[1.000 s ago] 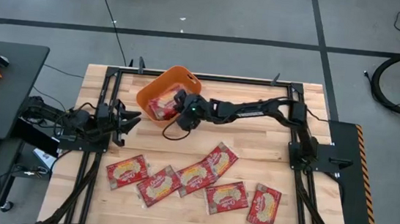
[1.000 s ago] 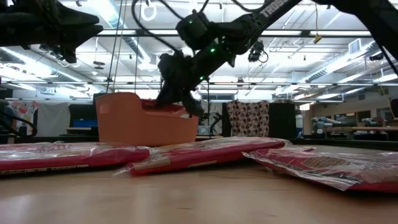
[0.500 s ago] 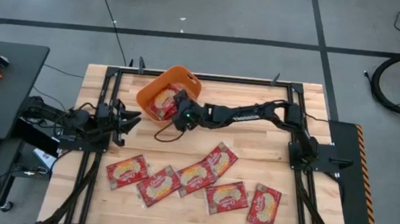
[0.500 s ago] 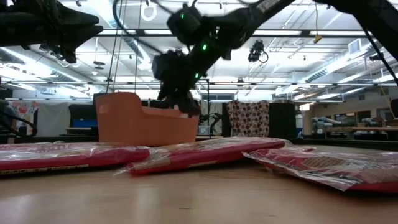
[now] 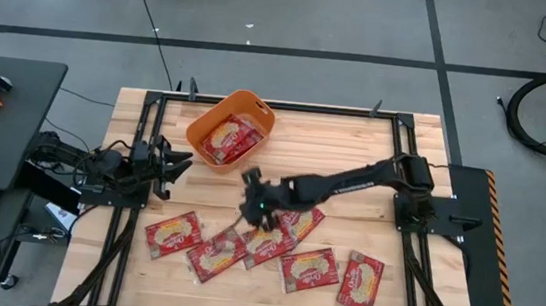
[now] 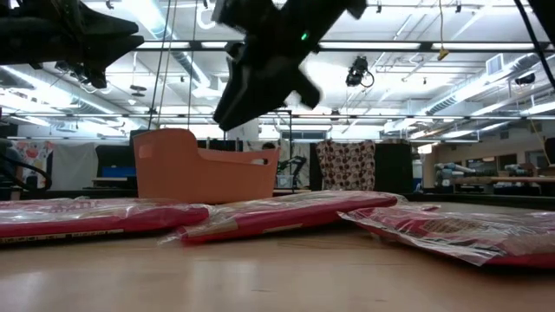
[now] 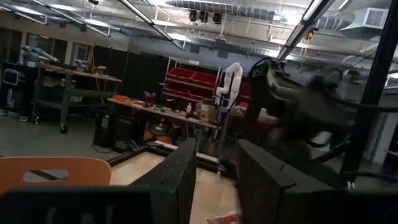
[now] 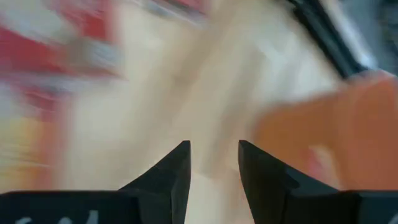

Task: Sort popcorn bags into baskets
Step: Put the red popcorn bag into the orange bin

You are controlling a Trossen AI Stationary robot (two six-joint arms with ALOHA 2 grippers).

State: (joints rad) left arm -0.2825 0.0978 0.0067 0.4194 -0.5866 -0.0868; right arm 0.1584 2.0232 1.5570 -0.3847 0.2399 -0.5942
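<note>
The orange basket stands at the table's far middle-left with red popcorn bags lying flat inside it. Several more red bags lie flat on the wood near the front edge, some overlapping. My right gripper hovers open and holds nothing above the middle of these bags, on the near side of the basket; in its wrist view bare wood shows between the fingers. My left gripper waits open at the table's left edge.
Black frame rails run along the table's left and right sides. A side desk with a keyboard stands left of the table. Bare wood lies right of the basket. In the low view the basket stands behind the bags.
My right gripper has left the basket, risen a little and swung toward the table's near edge, rolling as it went; most of the move fell in the last half second. It now hangs over the bags on the table. The bags in the basket lie uncovered.
</note>
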